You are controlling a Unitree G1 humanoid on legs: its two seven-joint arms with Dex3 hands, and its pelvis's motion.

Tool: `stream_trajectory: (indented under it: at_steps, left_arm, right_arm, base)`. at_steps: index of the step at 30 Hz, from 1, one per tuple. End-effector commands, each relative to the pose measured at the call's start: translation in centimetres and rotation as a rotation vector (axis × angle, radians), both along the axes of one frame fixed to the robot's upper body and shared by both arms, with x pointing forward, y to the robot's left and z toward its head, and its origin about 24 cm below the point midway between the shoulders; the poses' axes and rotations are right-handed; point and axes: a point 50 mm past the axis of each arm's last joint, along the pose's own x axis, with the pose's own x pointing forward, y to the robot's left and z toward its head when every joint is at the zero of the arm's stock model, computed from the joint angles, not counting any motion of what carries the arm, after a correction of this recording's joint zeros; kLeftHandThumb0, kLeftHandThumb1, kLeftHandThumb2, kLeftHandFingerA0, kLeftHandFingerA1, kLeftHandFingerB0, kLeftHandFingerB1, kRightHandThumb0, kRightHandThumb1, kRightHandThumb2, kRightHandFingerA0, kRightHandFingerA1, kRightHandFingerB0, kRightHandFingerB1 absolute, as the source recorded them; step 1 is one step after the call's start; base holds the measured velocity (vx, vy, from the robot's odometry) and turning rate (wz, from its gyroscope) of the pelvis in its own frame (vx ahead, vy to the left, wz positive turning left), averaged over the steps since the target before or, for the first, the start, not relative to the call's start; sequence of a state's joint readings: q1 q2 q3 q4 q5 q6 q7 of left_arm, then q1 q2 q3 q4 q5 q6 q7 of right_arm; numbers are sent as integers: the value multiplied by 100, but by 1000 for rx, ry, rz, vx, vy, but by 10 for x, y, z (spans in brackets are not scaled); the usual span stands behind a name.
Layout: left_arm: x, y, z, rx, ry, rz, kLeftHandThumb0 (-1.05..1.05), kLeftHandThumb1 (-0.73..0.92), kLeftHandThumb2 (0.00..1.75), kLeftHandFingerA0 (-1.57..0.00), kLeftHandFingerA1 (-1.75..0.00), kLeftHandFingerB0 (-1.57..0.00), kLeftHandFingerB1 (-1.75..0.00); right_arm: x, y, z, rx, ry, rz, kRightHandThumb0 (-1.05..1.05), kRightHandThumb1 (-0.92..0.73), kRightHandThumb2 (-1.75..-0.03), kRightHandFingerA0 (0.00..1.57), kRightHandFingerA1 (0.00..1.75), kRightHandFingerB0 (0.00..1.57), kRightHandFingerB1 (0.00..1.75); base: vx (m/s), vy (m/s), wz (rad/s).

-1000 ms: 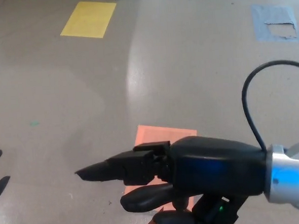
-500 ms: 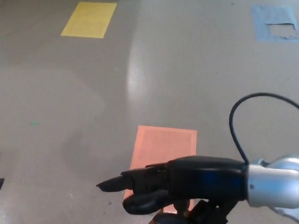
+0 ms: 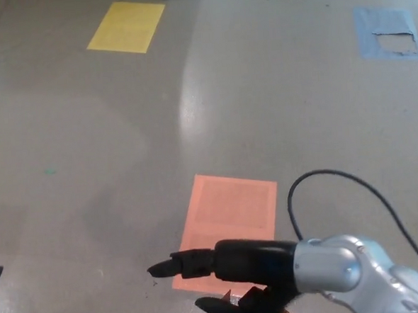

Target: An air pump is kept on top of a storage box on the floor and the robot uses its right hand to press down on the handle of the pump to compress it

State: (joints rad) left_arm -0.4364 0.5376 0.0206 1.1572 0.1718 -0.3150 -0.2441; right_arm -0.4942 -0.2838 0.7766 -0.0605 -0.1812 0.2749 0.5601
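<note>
- My right hand (image 3: 233,268) sits low at the bottom edge, one finger stretched out toward the left, the others curled underneath; I cannot tell whether it grips anything.
- Of the pump or box I see only a brown sliver (image 3: 221,298) beneath the hand, too little to identify.
- A black cable (image 3: 324,176) loops above the silver wrist (image 3: 337,271).
- Just beyond lies an orange floor patch (image 3: 230,219).
- Farther off, open grey floor (image 3: 109,148), with a yellow patch (image 3: 126,27) far left and a blue patch (image 3: 389,32) far right.
</note>
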Motion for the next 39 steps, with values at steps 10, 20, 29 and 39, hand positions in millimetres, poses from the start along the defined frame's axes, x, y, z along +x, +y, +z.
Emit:
stream_trajectory:
  at_steps: [10, 20, 29, 39]
  left_arm:
    - [-9, 14, 6, 13, -16, 25, -33, 59, 110, 0, -47, 0, -47]
    - [-7, 14, 9, 22, -24, 17, -33, 60, 111, 0, -47, 0, -47]
    - [-8, 12, 6, 7, -23, 26, -33, 59, 110, 0, -47, 0, -47]
    - [-9, 13, 7, 11, -18, 3, -33, 59, 110, 0, -48, 0, -47]
  right_arm:
    - [34, -7, -87, -207, 27, -305, -87, -83, -113, 6, 22, 6, 17]
    - [42, -19, -104, -187, -12, -428, -77, -91, -75, 12, 27, 8, 22]
    - [43, -27, -117, -251, -81, -473, -79, -77, -112, 11, 44, 5, 33]
    - [33, -33, -134, -316, -71, -536, -75, -92, -72, 18, 30, 11, 26]
  base:
    - [0, 0, 0]
    - [0, 0, 0]
    - [0, 0, 0]
    - [0, 0, 0]
